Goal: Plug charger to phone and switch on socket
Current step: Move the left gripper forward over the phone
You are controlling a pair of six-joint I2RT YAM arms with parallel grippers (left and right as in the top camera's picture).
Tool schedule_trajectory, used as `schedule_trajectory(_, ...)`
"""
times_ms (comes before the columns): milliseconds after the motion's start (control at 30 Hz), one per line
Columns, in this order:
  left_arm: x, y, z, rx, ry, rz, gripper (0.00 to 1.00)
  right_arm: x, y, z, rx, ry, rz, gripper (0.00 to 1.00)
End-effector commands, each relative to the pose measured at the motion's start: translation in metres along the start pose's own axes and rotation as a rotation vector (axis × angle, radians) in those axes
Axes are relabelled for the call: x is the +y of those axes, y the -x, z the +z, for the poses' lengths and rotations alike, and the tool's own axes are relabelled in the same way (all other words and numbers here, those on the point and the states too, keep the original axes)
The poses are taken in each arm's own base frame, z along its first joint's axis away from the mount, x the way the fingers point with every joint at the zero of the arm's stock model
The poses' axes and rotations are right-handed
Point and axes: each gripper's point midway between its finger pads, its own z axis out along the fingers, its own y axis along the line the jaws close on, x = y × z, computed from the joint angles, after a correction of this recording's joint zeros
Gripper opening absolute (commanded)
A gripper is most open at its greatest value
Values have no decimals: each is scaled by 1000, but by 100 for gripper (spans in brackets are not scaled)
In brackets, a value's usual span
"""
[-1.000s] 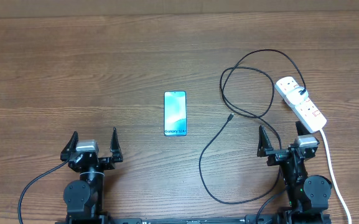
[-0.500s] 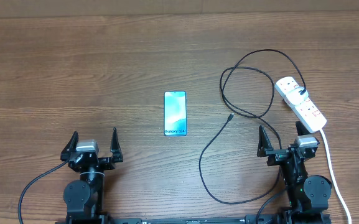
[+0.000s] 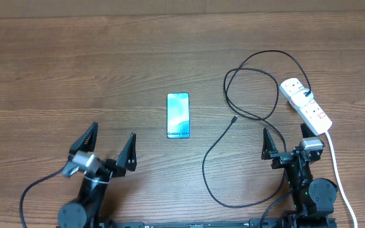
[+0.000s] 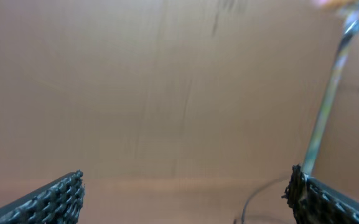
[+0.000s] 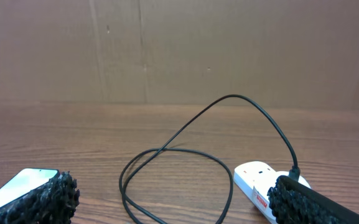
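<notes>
Phone [image 3: 178, 115] lies flat mid-table, screen up, nothing touching it. At its 3 o'clock, well apart, rests the free end of the charger [image 3: 232, 120], its black cable looping off toward 2 o'clock and onto the white socket [image 3: 305, 106]. Left gripper [image 3: 112, 133] hovers at the phone's 8 o'clock, jaws spread wide and empty. Right gripper [image 3: 284, 134] sits at 4 o'clock, jaws likewise parted, holding nothing.
</notes>
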Motion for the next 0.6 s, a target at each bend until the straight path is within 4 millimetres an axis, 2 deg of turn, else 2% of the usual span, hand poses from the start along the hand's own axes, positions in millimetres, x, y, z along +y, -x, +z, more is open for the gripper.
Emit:
schedule_trajectory(0, -11, 34, -1, -87, -28, -34, 99, 0, -2, 0, -4, -1, -4, 100)
schedule_trajectory(167, -25, 96, 1, -147, -5, 48, 100, 0, -2, 0, -4, -1, -4, 100)
schedule_trajectory(267, -21, 118, 13, -9, 85, 16, 100, 0, -2, 0, -4, -1, -4, 100)
schedule_trajectory(400, -18, 117, 38, 386, 159, -36, 100, 0, -2, 0, -4, -1, -4, 100)
schedule_trajectory(467, -29, 115, 52, 534, 88, -37, 100, 0, -2, 0, -4, -1, -5, 100)
schedule_trajectory(567, -52, 109, 69, 700, -47, -166, 100, 0, -2, 0, -4, -1, -4, 100)
